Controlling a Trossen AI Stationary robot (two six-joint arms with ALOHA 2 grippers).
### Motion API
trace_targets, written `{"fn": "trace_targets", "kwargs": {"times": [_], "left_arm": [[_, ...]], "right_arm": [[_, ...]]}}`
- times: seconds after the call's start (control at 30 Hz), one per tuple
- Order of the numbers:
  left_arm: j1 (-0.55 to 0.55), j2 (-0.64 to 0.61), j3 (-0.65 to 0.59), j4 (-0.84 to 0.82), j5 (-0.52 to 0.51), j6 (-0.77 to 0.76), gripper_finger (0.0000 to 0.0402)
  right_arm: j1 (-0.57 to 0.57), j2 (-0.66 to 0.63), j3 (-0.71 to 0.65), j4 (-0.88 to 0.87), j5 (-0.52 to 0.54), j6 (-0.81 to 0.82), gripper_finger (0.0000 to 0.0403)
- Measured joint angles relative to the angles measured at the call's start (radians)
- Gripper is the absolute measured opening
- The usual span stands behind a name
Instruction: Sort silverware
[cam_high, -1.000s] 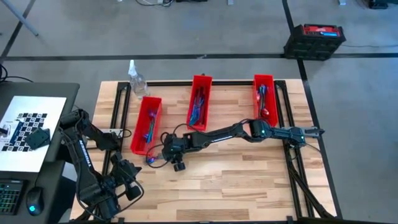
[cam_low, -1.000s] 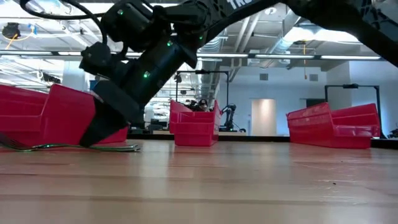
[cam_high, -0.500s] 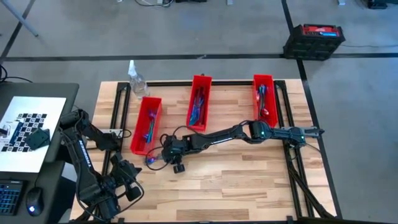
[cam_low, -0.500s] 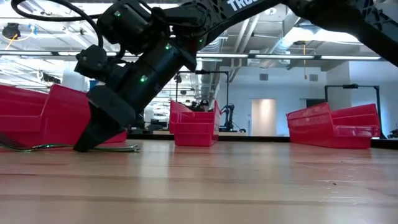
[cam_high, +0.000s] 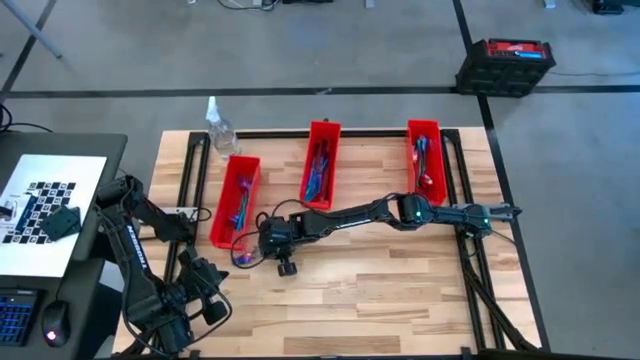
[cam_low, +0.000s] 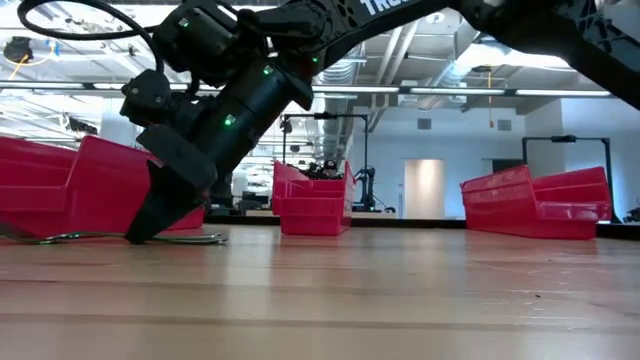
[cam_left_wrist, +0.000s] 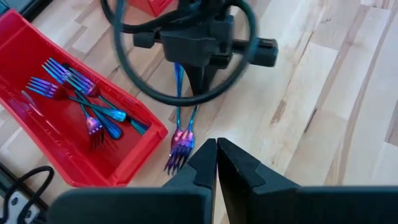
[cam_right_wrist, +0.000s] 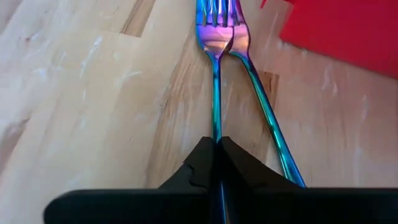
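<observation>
1. Two iridescent forks (cam_right_wrist: 231, 87) are lying side by side on the worktop (cam_high: 400, 300), tines touching, just off the left red bin (cam_high: 236, 200), at about eight o'clock from the worktop's middle.
2. The right tool (cam_right_wrist: 216, 152) is pinching the handle of the fork farther from the bin, its fingers pressed together on the metal.
3. Over the last second this tool has been sliding along the handles and tipping steeper; the forks are not yet lifted.
4. That likely means the grasp is set and a lift toward the fork-filled left bin comes next.
5. The left tool (cam_left_wrist: 216, 163), fingers pressed together and empty, is waiting near seven o'clock.
</observation>
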Motion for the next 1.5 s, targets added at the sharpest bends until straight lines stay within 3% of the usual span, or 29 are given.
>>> {"fn": "trace_targets", "kwargs": {"times": [0.2,0.3,0.43,0.7,0.9,1.03,1.2,1.5], "left_arm": [[-0.002,0.000,0.000,0.010,0.001,0.006,0.0000],[-0.011,0.000,0.000,0.009,0.002,0.009,0.0000],[-0.021,0.000,0.000,0.005,0.002,0.007,0.0000],[-0.022,0.000,0.000,0.003,0.003,0.003,0.0000],[-0.070,0.000,0.000,-0.013,0.076,-0.063,0.0000],[-0.113,0.000,0.000,-0.041,0.079,-0.155,0.0000],[-0.137,0.000,0.000,-0.070,0.080,-0.221,0.0000],[-0.137,0.000,0.000,-0.078,0.076,-0.232,0.0000]], "right_arm": [[0.005,0.012,0.169,-0.254,-0.098,0.014,0.0002],[0.000,-0.042,0.142,-0.335,-0.169,0.027,0.0001],[-0.014,-0.122,0.145,-0.455,-0.180,0.012,0.0000],[-0.067,-0.220,0.147,-0.346,-0.185,0.090,0.0000],[-0.148,-0.237,0.148,-0.250,-0.181,0.147,0.0000],[-0.189,-0.235,0.148,-0.076,-0.204,0.239,0.0000],[-0.211,-0.232,0.148,0.293,-0.200,0.423,0.0000],[-0.196,-0.078,0.149,0.882,0.007,0.837,0.0000]]}}
